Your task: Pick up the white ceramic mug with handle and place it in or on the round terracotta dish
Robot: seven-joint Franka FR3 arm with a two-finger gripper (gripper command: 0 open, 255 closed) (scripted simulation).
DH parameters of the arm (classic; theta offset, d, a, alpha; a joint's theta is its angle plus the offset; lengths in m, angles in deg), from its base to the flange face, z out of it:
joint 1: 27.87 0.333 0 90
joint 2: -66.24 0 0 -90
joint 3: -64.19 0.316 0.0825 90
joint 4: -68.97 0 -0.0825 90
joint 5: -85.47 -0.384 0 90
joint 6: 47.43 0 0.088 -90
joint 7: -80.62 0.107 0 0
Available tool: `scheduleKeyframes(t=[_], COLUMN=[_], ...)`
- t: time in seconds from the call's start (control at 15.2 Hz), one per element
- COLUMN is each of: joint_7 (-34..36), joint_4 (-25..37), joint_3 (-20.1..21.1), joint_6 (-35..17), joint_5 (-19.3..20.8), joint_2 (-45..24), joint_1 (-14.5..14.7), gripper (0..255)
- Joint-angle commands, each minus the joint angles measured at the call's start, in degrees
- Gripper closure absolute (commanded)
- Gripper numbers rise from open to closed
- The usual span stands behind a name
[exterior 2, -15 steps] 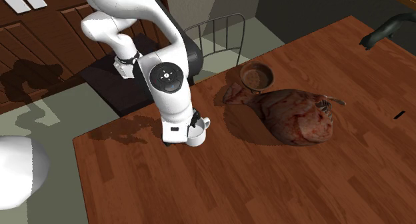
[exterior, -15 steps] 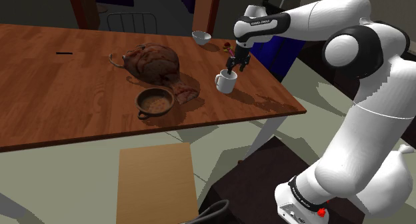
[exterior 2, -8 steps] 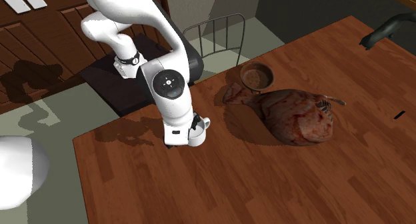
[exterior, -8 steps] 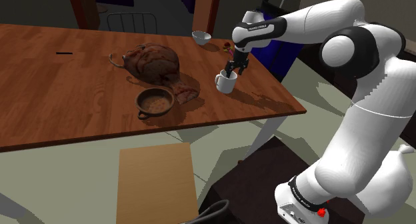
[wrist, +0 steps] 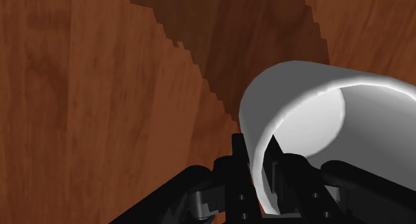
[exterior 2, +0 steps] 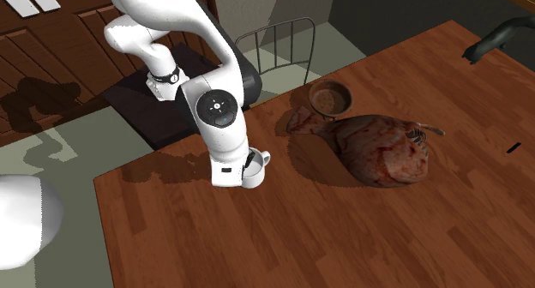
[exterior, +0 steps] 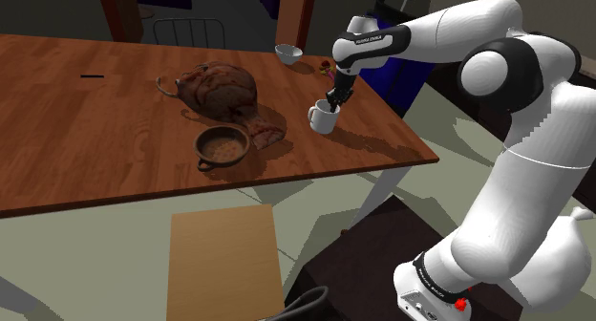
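Fingers (exterior: 331,103) are lowered from above onto the rim of a white mug (exterior: 323,121) in the shoulder view. The mug is stood upright on the wooden table (exterior: 86,166), near the table's edge at the view's right. The round terracotta dish (exterior: 222,147) is set well apart from the mug, toward the view's left, just beside a mottled brown lump (exterior: 225,88). A small white bowl (exterior: 287,53) is placed at the far edge.

In the second exterior view, the mug (exterior 2: 255,177) is partly covered by the arm's white end link (exterior 2: 225,149), which is held over it. The dish (exterior 2: 330,98) and the brown lump (exterior 2: 381,149) are seen further along the table (exterior 2: 343,235), apart from the mug.

In the wrist view, the fingers (wrist: 239,166) are pinched on the wall of the mug (wrist: 293,103), one outside and one inside the rim. The table (wrist: 80,89) is seen beneath.
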Motion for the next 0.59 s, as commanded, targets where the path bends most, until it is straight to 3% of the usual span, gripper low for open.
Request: scheduleKeyframes(t=[0.0,0.53], joint_7=[0.00,0.12], joint_4=[0.00,1.10], joint_3=[0.00,-0.07], joint_6=[0.00,1.97], joint_5=[0.00,0.19], joint_2=[0.00,0.88], joint_1=[0.00,0.04], gripper=[255,255])
